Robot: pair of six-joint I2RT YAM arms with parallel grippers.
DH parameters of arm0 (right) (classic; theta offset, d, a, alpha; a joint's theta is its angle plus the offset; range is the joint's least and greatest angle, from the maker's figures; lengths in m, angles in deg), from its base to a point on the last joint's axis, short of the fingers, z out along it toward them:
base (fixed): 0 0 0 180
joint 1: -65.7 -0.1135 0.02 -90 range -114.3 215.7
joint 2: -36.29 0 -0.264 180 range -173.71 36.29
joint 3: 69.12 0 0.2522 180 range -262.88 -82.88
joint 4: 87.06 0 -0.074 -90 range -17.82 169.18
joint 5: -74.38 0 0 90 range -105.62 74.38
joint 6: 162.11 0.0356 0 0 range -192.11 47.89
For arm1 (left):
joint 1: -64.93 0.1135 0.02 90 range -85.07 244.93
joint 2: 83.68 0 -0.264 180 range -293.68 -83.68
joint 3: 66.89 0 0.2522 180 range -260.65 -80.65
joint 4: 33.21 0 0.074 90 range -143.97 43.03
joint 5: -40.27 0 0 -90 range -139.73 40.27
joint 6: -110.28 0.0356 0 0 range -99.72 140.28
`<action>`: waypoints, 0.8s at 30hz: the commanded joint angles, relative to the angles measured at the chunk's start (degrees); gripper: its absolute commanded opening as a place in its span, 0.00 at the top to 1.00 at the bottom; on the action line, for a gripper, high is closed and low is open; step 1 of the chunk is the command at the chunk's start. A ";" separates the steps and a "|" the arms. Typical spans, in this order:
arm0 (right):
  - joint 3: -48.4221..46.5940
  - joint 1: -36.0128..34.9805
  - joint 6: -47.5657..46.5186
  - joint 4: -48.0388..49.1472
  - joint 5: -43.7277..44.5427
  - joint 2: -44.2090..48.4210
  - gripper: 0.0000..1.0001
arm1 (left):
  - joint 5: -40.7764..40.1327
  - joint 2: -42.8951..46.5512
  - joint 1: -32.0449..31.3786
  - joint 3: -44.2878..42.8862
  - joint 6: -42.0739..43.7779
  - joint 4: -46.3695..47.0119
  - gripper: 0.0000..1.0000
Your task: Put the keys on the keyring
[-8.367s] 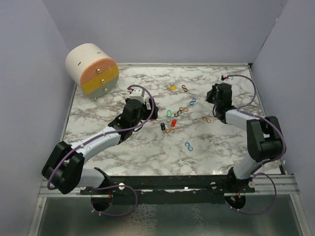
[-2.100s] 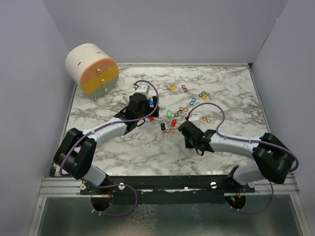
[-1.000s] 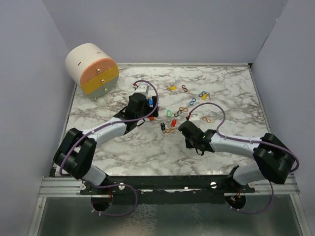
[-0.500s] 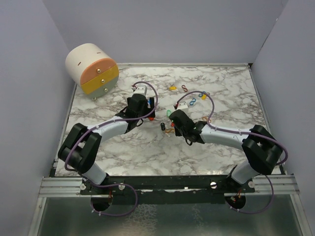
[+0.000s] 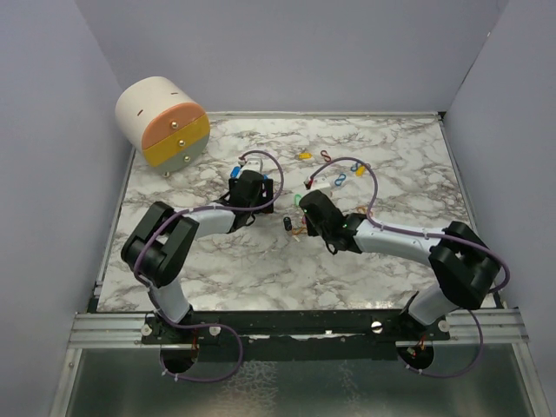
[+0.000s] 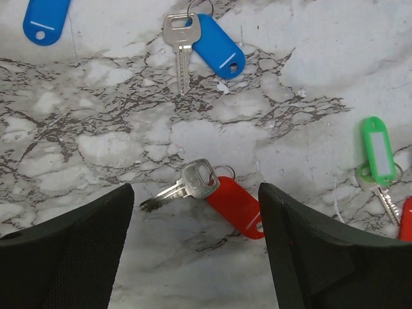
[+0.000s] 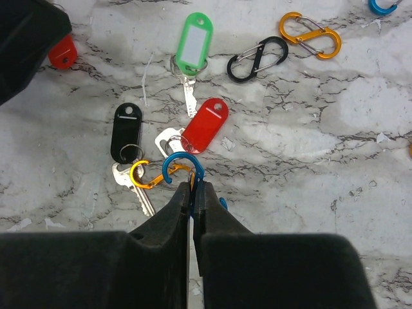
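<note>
Left gripper stands wide apart astride the red-tagged key; an off-centre close could skid it away. Right gripper pinches the blue clip (barely), which may twist loose.

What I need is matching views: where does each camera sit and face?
Top external: above, behind; looks down on marble table; left arm, right arm show.
Left wrist: wrist-mounted, looks down past open left tool at red-tagged key.
Right wrist: wrist-mounted, looks down; shut right tool pinches blue clip.
Shared: both wrist views show the green-tagged key.
</note>
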 commanded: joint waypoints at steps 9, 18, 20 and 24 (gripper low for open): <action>1.61 1.22 -0.77 2.78 0.09 5.21 0.99 | 3.35 -5.43 0.17 -3.64 0.16 4.06 0.27; 1.86 1.37 -0.72 3.19 -0.60 5.03 0.99 | 4.55 -5.39 0.05 -1.88 0.02 4.39 0.33; 2.02 1.38 -0.60 3.22 -0.72 5.03 0.99 | 4.12 -4.45 -0.12 -1.03 0.01 4.34 0.33; 2.27 1.38 -0.55 3.29 -0.61 5.24 0.99 | 3.20 -3.18 -0.53 0.26 0.67 3.55 0.33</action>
